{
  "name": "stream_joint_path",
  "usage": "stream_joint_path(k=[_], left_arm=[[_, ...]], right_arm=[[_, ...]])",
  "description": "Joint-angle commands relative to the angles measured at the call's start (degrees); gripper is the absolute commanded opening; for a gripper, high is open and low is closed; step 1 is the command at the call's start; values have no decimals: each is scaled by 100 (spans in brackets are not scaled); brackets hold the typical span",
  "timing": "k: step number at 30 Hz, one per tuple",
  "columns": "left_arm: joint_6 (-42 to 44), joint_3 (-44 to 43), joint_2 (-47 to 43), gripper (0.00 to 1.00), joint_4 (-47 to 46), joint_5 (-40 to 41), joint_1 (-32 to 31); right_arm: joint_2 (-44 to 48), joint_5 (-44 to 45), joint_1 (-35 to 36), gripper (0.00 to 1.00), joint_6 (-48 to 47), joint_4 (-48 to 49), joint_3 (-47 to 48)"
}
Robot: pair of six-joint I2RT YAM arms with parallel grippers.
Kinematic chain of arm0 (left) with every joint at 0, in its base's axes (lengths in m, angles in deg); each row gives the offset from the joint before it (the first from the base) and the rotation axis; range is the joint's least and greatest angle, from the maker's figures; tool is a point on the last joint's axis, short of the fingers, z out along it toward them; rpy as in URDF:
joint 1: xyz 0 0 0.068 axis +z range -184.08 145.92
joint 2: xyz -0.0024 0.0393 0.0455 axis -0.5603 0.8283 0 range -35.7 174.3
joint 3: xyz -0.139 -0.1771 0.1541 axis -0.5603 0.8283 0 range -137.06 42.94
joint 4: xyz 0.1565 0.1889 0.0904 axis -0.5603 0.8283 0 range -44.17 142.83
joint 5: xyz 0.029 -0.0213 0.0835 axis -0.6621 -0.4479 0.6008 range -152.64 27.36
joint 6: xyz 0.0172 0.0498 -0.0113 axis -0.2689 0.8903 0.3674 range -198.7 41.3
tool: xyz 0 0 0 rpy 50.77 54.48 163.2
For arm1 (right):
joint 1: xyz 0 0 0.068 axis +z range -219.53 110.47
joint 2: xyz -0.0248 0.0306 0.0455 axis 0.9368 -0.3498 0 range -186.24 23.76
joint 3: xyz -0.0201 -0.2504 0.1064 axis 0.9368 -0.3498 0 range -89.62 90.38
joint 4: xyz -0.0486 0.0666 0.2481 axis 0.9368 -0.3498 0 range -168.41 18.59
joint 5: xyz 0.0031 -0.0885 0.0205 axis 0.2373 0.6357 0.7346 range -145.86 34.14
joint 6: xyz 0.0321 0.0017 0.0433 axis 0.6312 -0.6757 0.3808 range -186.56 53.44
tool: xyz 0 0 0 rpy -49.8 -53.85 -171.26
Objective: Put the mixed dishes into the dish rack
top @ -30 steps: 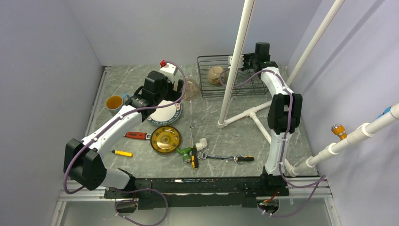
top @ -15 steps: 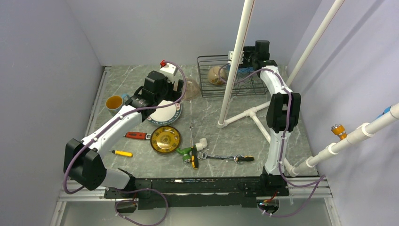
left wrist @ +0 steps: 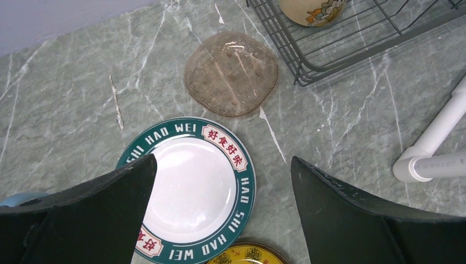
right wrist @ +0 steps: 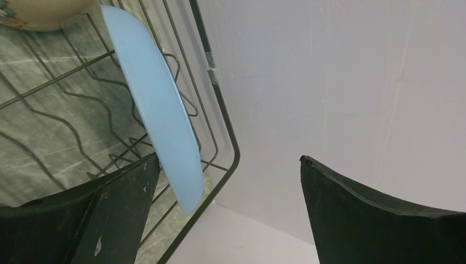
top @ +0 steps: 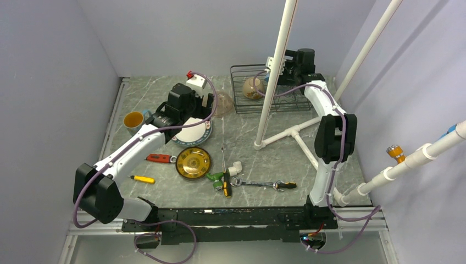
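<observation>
The black wire dish rack [top: 247, 104] stands at the back of the table. A whitish bowl [top: 252, 88] lies in it. The light-blue plate [right wrist: 159, 110] stands on edge among the rack's wires [right wrist: 220, 118]. My right gripper [right wrist: 229, 158] is open, its left finger right beside the plate's rim and nothing between the jaws. My left gripper [left wrist: 222, 158] hangs open above the white plate with the green rim [left wrist: 189, 187]. The yellow-centred plate [top: 193, 163] lies nearer the front. The teal mug [top: 134, 121] stands at the left.
A clear brownish square dish [left wrist: 231, 73] lies left of the rack. The white pipe frame [top: 275, 71] rises just in front of the rack. Screwdrivers [top: 158, 158] and a wrench [top: 264, 184] lie near the front edge. Walls close in on three sides.
My right gripper has opened and let go of the light-blue plate, which now stands in the rack. The left arm has not moved.
</observation>
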Motion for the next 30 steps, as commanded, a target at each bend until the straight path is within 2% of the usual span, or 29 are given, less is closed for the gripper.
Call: stream_joint_path(k=[1,7,14,17,20,23,28,30], left_arm=[[89,38,-250,98,-312,-2,-34],[29,28,-323,98,-305,39,-42],[-84,-7,-457,99,-220,29,-38],[-180,-45,-533,99,-125,53,-38],[-228,-43,-651,99,-73,41,-43],[-337,-9,-775,99,-39,114,-43],[-863,-52,-1032,99,392,-4,-7],[-1146,18,-1174,99,576,-176,61]], right_arm=[[481,209,72,100,312,116,-252],[1057,297,66,100,1118,220,-919],[2000,513,69,100,2753,599,-1998],[2433,1143,57,100,3904,951,-2429],[2877,1629,61,100,5598,992,-2730],[3337,1334,69,100,6733,775,-3100],[4044,1814,70,100,9101,237,-3507],[4282,1117,67,100,9620,224,-3728]])
